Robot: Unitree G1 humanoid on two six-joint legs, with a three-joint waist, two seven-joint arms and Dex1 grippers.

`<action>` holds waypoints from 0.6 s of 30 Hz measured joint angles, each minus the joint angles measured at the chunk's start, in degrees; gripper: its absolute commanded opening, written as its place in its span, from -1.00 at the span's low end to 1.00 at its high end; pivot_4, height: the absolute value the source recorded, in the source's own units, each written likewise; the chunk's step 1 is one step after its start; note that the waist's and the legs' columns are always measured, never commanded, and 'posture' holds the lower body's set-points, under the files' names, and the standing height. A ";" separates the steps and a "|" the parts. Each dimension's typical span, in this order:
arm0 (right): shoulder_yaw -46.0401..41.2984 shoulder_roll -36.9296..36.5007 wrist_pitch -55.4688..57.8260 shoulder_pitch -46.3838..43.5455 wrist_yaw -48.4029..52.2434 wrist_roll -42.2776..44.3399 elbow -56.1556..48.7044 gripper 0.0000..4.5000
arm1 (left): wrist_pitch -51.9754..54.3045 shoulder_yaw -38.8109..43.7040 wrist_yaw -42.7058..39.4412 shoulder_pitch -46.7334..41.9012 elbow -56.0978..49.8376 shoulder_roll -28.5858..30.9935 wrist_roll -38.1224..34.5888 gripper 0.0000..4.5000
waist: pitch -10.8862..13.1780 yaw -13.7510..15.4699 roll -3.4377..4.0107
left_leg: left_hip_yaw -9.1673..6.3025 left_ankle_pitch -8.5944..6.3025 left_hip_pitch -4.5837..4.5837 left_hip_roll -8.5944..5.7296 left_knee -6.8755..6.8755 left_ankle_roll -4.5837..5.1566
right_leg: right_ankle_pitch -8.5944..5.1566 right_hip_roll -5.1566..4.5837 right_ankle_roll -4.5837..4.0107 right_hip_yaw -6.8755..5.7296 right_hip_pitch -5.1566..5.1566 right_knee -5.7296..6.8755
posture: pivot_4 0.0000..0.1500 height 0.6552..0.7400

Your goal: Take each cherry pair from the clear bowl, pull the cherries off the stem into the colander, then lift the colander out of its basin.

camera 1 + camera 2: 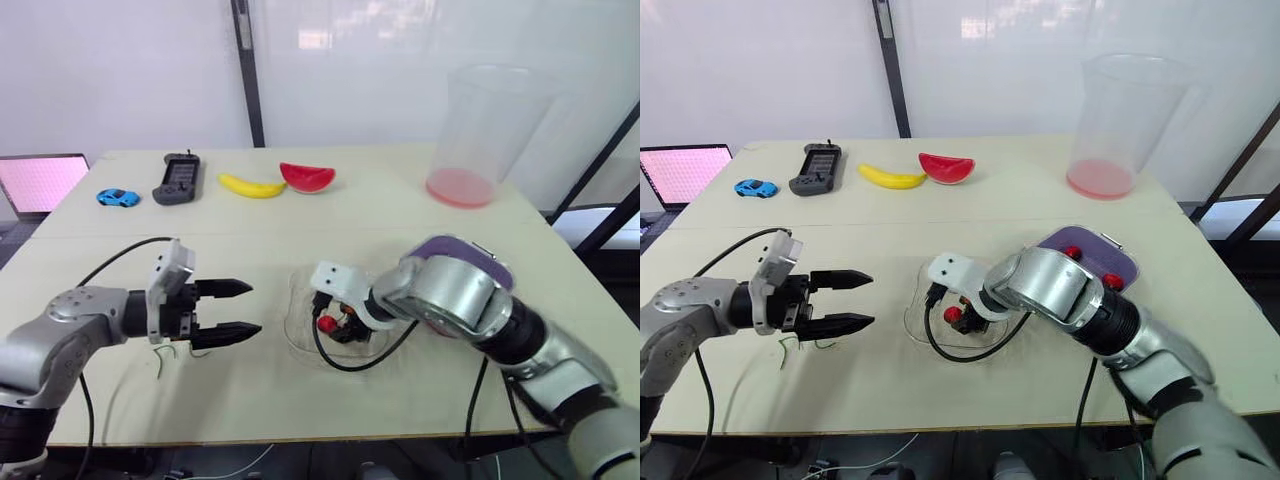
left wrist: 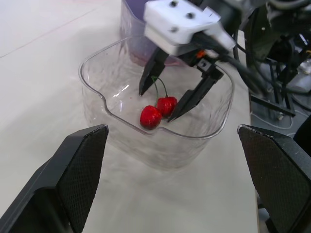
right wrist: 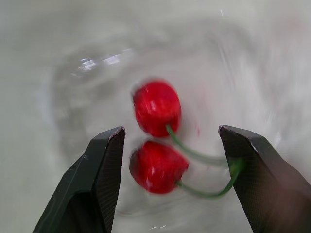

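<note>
Table (image 1: pixel 400 215) before me carries: clear bowl (image 2: pixel 160 150), purple basin (image 1: pixel 1090 238), tall tub (image 1: pixel 480 130), banana (image 1: pixel 252 187), watermelon slice (image 1: pixel 307 178), black handset (image 1: pixel 178 180), toy car (image 1: pixel 117 197), loose stems (image 1: pixel 165 355).

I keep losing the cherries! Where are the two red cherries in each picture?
Left eye view: the pair of red cherries on a green stem sits just below the middle of the picture.
Right eye view: just left of centre.
Left wrist view: straddled by the right end effector, cherries at.
Right wrist view: between that same end effector's tips.
Shared landmark: the clear plastic bowl holding them.
</note>
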 measured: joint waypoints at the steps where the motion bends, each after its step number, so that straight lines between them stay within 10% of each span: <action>1: 2.48 -1.27 -3.97 -1.66 1.95 -2.33 0.07 0.43 | -0.07 -0.05 -0.18 0.00 0.05 -0.20 0.06 1.00 | 0.00 -0.01 -0.01 | 0.00 0.00 0.00 0.00 0.00 0.00 | 0.00 0.00 0.00 0.00 0.01 0.00 | 1.00 0.95; 10: 2.80 -1.66 -15.18 -3.58 11.04 -9.91 4.50 0.43 | -0.18 -0.06 -0.28 -0.01 0.39 -0.52 0.61 1.00 | 0.00 0.05 -0.01 | 0.00 0.00 0.00 0.00 0.00 0.00 | 0.00 0.00 0.00 0.00 0.01 0.00 | 1.00 0.95; 18: -12.50 1.69 9.90 -3.13 9.31 0.29 5.30 0.43 | -1.16 -0.05 -0.74 0.02 0.42 -1.11 0.65 1.00 | -0.01 0.25 -0.01 | -0.01 0.00 0.00 -0.01 0.01 0.00 | 0.00 -0.03 0.00 -0.02 0.04 0.01 | 1.00 0.95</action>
